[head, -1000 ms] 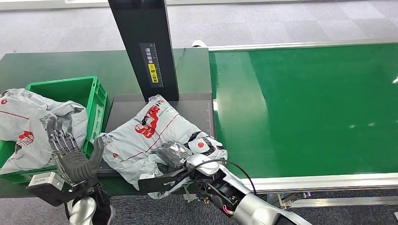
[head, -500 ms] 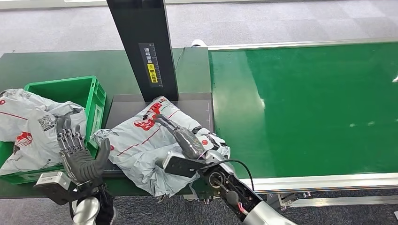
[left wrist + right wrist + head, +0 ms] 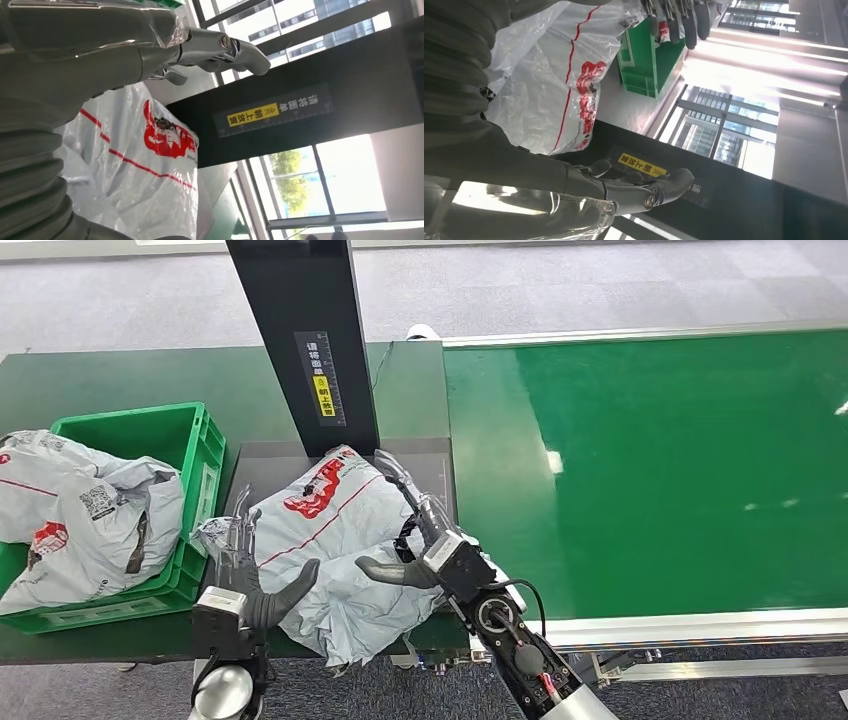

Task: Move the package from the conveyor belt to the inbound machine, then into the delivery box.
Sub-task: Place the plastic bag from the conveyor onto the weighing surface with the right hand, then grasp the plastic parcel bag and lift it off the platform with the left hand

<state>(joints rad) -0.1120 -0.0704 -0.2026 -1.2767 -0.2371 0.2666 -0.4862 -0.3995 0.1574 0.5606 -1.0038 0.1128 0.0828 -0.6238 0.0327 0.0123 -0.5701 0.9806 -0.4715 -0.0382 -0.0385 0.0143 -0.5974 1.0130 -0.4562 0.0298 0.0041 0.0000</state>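
We find the package (image 3: 330, 540) lying on the inbound machine's platform (image 3: 270, 465), beside the green delivery box (image 3: 205, 455). Our right hand (image 3: 420, 530) has released it, fingers spread. Our left hand (image 3: 245, 575) has moved in, spread, to flank it for transfer.

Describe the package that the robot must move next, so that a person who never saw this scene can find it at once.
Find the tall black column with the yellow label. At its foot, on the dark grey platform, lies a crumpled grey plastic package with red print, between the left hand and the right hand. Similar packages lie nearby, but those fill the green crate.
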